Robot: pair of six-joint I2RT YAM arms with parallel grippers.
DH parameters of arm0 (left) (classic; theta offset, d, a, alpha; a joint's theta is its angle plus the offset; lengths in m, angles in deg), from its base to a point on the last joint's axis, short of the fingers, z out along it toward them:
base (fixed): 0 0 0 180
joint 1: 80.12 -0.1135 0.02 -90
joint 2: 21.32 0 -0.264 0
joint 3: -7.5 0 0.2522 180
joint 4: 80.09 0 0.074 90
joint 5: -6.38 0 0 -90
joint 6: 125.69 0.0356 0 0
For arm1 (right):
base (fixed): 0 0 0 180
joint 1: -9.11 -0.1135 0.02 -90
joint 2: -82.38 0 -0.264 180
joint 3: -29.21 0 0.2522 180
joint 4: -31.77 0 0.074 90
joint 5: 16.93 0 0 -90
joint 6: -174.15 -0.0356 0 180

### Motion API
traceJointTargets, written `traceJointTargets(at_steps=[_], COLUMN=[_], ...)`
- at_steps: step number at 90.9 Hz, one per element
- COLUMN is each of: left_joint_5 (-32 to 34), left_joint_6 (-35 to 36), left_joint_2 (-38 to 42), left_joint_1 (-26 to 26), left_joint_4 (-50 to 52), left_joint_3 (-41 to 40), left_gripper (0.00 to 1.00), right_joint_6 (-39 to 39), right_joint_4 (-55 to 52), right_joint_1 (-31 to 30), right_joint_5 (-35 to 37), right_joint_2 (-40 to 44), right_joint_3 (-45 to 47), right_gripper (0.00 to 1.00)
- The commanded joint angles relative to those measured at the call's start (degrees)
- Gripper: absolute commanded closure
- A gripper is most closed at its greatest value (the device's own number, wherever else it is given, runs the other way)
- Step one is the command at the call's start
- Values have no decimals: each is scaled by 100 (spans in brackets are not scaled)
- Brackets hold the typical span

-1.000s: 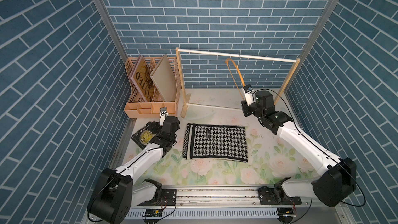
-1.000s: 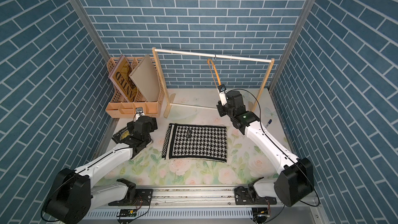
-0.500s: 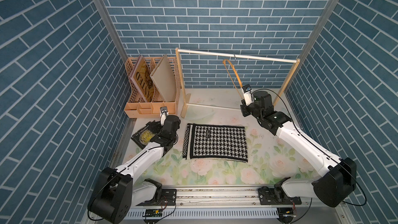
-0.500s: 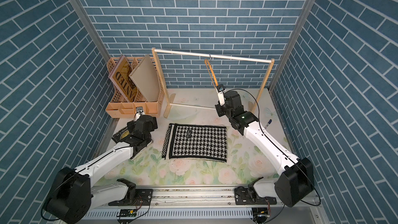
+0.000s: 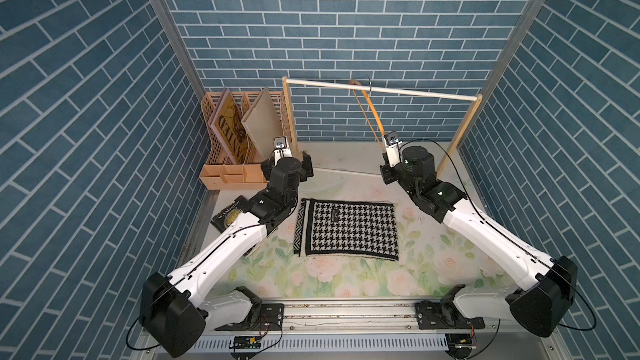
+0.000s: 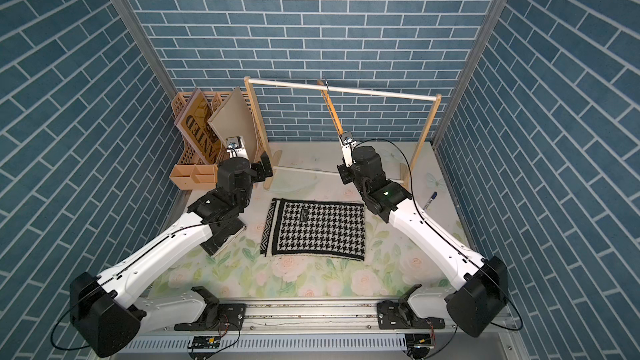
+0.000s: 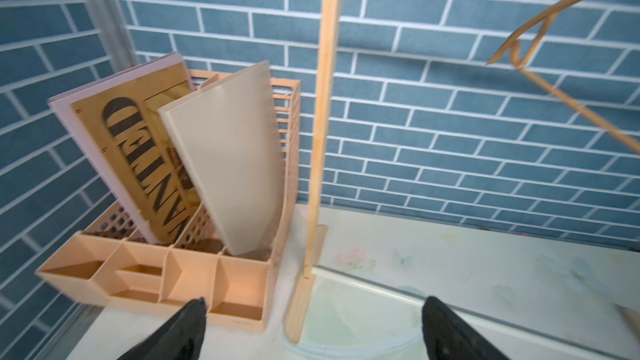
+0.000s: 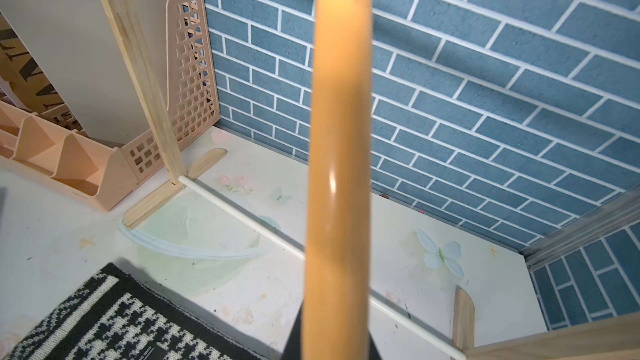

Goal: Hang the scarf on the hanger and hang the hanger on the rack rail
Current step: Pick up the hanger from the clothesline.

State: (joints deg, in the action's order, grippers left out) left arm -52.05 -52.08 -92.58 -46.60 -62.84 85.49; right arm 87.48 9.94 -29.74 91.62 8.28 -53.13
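Observation:
The houndstooth scarf (image 5: 346, 232) (image 6: 315, 228) lies flat in the middle of the table, and its corner shows in the right wrist view (image 8: 114, 320). The light-wood hanger (image 5: 372, 112) (image 6: 332, 109) is held up slanted, its dark hook lifted above the rack's rail. My right gripper (image 5: 386, 148) (image 8: 334, 323) is shut on the hanger's (image 8: 339, 133) lower end, behind the scarf. My left gripper (image 5: 286, 167) (image 7: 313, 323) is open and holds nothing. It is raised near the rack's left post, and the hanger's far end (image 7: 540, 29) shows in its view.
The wooden rack's rail (image 5: 415, 93) spans the back, with posts and feet on the table. A peach organizer (image 5: 235, 174) holding books stands back left. A dark book (image 5: 230, 216) lies under my left arm. A pen (image 6: 431, 199) lies at the right edge.
My right gripper closed on the hanger's lower end, and the hanger rose off the rail and moved a little left. My left gripper rose and moved toward the back, staying open.

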Motion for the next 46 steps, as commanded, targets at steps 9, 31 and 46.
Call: traceJointTargets(at_steps=[9, 31, 46], left_joint_5=[-541, -1130, -1185], left_joint_6=[-985, -1796, -2619], left_joint_2=[-623, -1237, -1671], left_joint_1=[693, 1343, 1500], left_joint_4=[1121, 918, 1219], left_joint_3=[1175, 2067, 2559], left_gripper=[0, 0, 0], right_joint_6=[-262, -34, 40], right_joint_4=[818, 1543, 2043], right_joint_1=[-434, -1223, -1742], right_joint_5=[698, 1475, 2260], right_joint_2=[604, 438, 81], right_joint_3=[772, 1322, 1507], right_gripper=[100, 100, 100])
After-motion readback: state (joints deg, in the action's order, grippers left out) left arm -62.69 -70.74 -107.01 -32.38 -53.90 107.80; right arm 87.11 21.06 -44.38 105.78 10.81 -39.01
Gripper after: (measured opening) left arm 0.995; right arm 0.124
